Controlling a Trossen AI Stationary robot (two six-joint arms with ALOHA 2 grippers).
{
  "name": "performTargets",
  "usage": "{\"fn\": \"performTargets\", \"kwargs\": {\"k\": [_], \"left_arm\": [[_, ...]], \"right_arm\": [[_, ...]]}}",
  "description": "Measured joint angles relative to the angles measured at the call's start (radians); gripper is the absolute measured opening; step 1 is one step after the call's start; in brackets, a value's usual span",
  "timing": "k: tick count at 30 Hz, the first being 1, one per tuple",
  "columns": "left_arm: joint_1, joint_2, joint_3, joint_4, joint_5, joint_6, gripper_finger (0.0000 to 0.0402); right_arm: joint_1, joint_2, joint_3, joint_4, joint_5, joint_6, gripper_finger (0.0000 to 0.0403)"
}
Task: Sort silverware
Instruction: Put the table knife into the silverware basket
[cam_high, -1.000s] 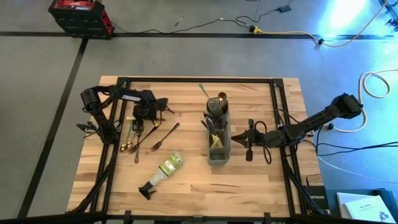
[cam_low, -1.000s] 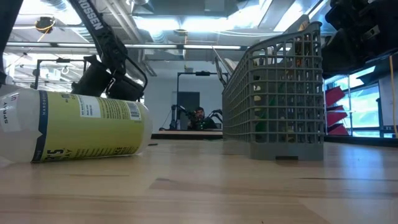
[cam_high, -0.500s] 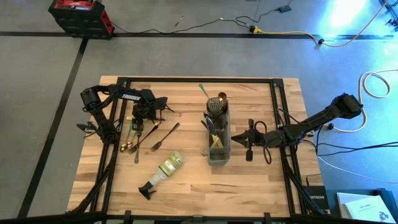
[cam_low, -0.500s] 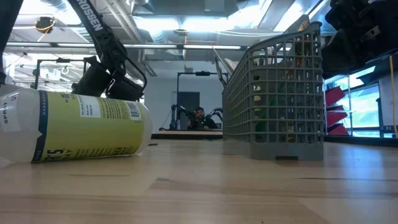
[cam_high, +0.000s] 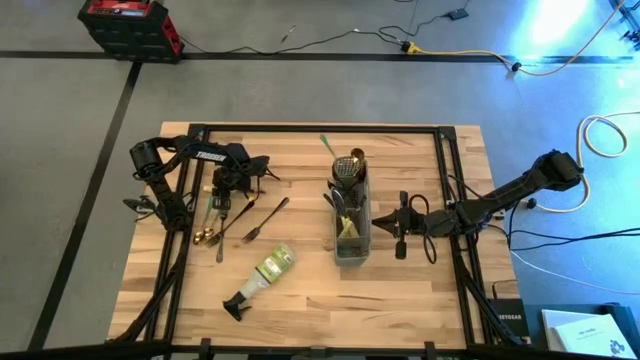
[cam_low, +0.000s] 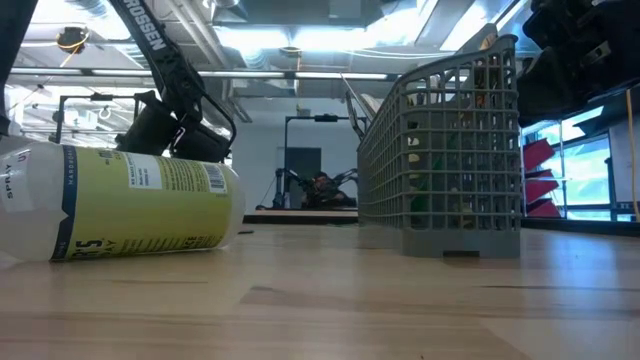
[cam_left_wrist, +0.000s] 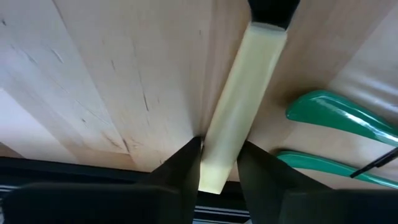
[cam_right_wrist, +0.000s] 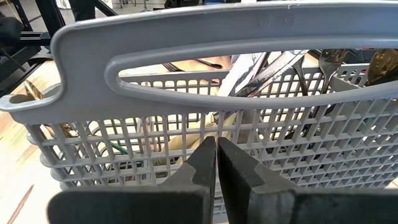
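Loose silverware (cam_high: 213, 225) lies in a small pile on the table's left part, with a dark fork (cam_high: 262, 220) beside it. My left gripper (cam_high: 221, 203) points down over this pile. In the left wrist view it is shut on a cream handle (cam_left_wrist: 241, 112), with two green handles (cam_left_wrist: 336, 111) lying next to it. The grey mesh caddy (cam_high: 350, 222) stands mid-table and holds several pieces. My right gripper (cam_high: 400, 238) waits shut just off the caddy's right side, facing its wall (cam_right_wrist: 298, 155). My left gripper pinches the cream handle's free end (cam_left_wrist: 214, 168) between its two fingers (cam_left_wrist: 186, 165), one on each long side. The fingers slant down from above and lie along the handle. The handle lies flat on the wooden table.
A clear spray bottle (cam_high: 260, 274) with a yellow-green label lies on its side nearer the front, left of the caddy; in the low view the bottle (cam_low: 120, 212) fills the left. A green-handled piece (cam_high: 327, 144) sticks out of the caddy's far end. A black frame (cam_high: 300, 128) borders the table.
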Motion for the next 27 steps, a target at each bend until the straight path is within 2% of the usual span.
{"fn": "performTargets", "kwargs": {"k": [6,27], "left_arm": [[-0.002,0.0,0.001,-0.002,0.002,-0.026,0.0054],[-0.029,0.0,0.002,-0.009,0.008,-0.06,0.0061]], "right_arm": [[0.0,0.0,0.0,0.0,0.0,0.0,0.0],[0.0,0.0,0.0,0.001,0.001,0.0,0.0]]}}
